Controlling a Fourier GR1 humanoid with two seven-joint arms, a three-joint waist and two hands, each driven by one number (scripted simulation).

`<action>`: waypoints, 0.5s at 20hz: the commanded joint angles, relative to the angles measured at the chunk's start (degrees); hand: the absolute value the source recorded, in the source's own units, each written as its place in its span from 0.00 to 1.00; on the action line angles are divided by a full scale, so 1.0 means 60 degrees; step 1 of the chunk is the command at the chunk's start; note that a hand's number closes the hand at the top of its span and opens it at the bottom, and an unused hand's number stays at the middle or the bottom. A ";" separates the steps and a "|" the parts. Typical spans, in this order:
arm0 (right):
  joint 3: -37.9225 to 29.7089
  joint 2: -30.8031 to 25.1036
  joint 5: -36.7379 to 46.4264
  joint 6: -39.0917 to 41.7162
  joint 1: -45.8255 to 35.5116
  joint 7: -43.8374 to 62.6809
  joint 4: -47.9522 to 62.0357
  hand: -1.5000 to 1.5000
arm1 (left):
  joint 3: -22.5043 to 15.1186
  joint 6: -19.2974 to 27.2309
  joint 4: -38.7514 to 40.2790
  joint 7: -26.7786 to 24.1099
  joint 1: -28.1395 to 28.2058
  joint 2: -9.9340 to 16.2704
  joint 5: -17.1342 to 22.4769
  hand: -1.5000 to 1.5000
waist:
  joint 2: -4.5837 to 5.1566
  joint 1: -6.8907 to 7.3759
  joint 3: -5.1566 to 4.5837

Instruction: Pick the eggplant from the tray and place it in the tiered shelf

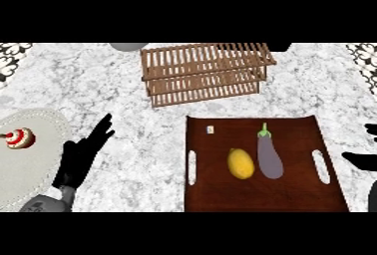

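The eggplant (270,158) lies lengthwise toward the tray's (221,199) right edge, just beside a lemon (241,163). The right hand (366,160), open at the counter's right edge, should close across the eggplant's middle, clear of the lemon, then carry it to the tiered shelf (205,73). The left hand (83,154) rests open.

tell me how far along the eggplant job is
Nothing looks done yet: the eggplant lies on the tray beside a yellow fruit. Neither hand holds anything; the left hand is open off the tray's left, the right hand shows at the right edge. Left: the pick and the placing in the tiered shelf.
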 commanded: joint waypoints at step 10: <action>0.0351 0.1738 -0.1621 0.1785 -0.3961 0.4762 0.0172 0.00 | -0.0038 -0.0161 0.0828 -0.1057 0.0340 -0.0546 -0.0565 0.50 | -0.0152 -0.0069 0.0154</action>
